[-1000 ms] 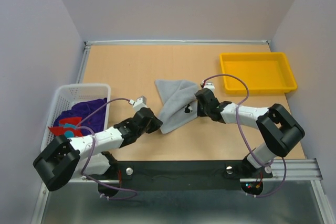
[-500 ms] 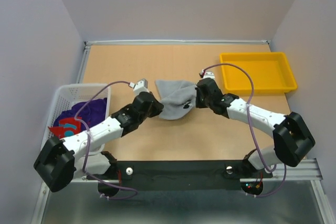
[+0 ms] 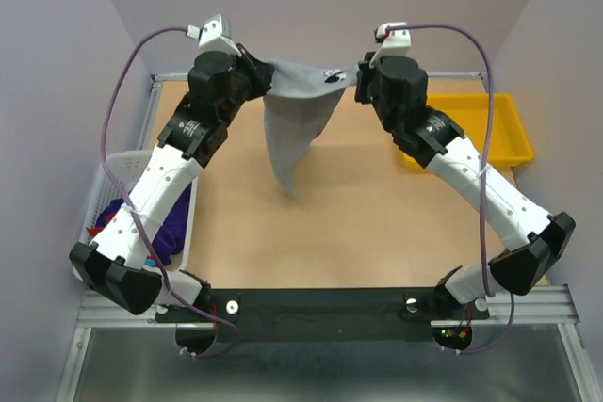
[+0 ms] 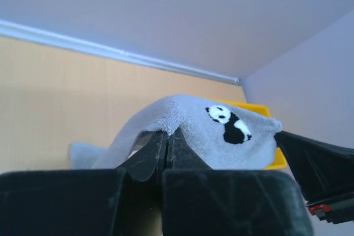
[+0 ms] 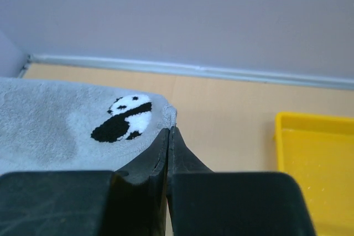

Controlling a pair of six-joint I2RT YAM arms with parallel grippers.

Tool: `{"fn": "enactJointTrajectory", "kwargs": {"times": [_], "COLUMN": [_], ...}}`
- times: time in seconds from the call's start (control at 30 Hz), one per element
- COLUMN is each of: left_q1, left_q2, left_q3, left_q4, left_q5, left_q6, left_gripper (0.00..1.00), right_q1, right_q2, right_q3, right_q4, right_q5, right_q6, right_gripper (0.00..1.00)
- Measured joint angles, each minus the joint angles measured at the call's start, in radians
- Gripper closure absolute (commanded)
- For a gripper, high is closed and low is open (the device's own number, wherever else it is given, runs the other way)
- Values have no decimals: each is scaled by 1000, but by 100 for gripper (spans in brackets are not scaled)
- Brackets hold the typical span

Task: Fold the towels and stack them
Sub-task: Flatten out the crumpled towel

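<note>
Grey towel (image 3: 297, 124), top edge taut, body drooping to point; panda patch (image 5: 124, 117).

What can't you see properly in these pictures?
- Top view: the left arm covers most of the white basket. Only bits of purple towel and red towel show.
- Top view: the right arm hides the yellow tray's far-left corner.
- Wrist views: the grey towel's hanging end is hidden behind the left gripper and right gripper.
- Top view: whether its tip touches the table cannot be told.

White arms (image 3: 168, 174), black joints (image 3: 212, 82), purple cables (image 3: 105, 129)
</note>
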Motion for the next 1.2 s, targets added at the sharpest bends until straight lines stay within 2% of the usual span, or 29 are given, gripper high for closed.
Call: {"fn": "enactJointTrajectory", "kwargs": {"times": [0.2,0.43,0.8,1.07,1.2], "left_q1": [11,11,4,-5,-5], "left_q2": [36,-20,-330,-429,-399], "left_q3": [220,237,21,-132,-257], "left_q4": [-53,-64,-27,0,33], "left_q5": [66,190,452,509,446], "left_q6": [77,94,-6,-87,-106], "left_gripper": [100,100,100,100,100], "right_q1": [-13,-13,-13,-13,-13], "right_q2": [49,7,-347,-398,-344], "right_q3": [214,265,82,80,16], "right_q4": [1,0,-17,-15,11], "right_q5": [32,-43,-393,-460,-368], "right_q6": [-150,-293,-326,-275,-261], "right_gripper": [99,100,99,100,99]}}
